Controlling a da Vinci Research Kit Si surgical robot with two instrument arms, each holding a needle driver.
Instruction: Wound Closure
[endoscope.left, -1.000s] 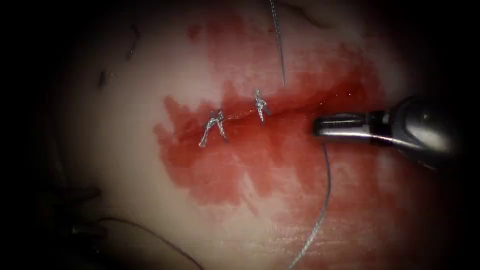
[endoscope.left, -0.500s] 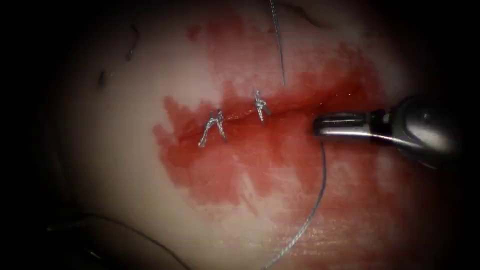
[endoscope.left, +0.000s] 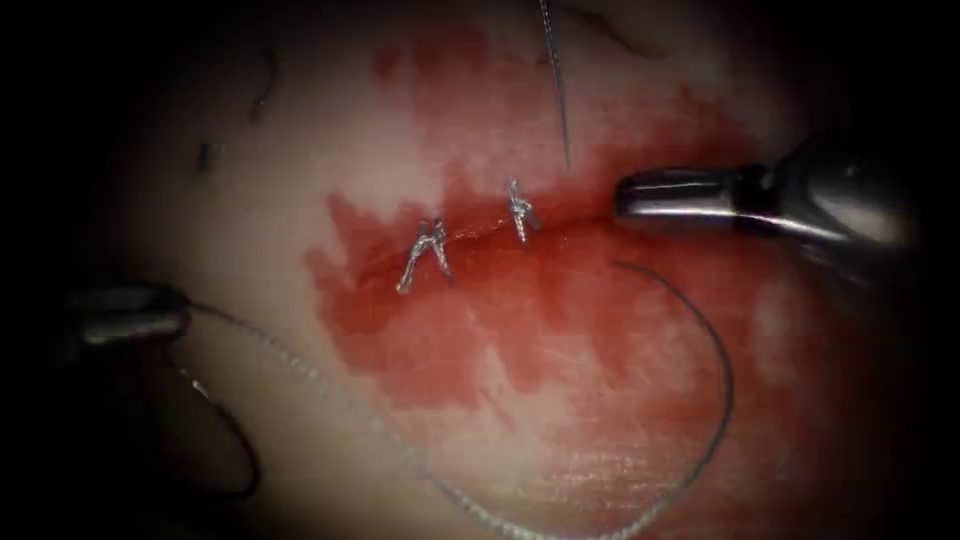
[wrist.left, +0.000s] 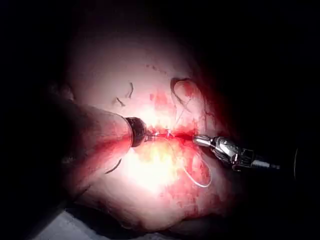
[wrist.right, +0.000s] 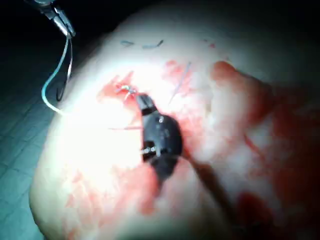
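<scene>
The cut (endoscope.left: 470, 235) runs across the tissue (endoscope.left: 250, 200), in red fluid. My left tool (endoscope.left: 185, 312) is far left of the cut, jaws shut on the thread (endoscope.left: 725, 380). The dark curved needle (endoscope.left: 245, 450) hangs just below that tool, outside the tissue. From there the thread sweeps in a wide loop under the cut to a spot (endoscope.left: 617, 266) right of the stitches. Another strand (endoscope.left: 558, 90) comes down from above to the cut's upper edge. My right tool (endoscope.left: 622, 195) lies at the cut's right part, with the thread apart from it. The right wrist view has the left tool (wrist.right: 67, 27) with needle (wrist.right: 64, 75).
Two knotted stitches (endoscope.left: 425, 255) (endoscope.left: 520, 212) close the left and middle of the cut. Short cut ends of thread (endoscope.left: 265, 85) lie on the pale tissue at the upper left. Red fluid (endoscope.left: 560, 330) spreads below and right of the cut.
My left tool has moved up at the far left, and the right side of the thread's loop has swung right. The right tool moved up onto the cut, and thread no longer hangs from it.
</scene>
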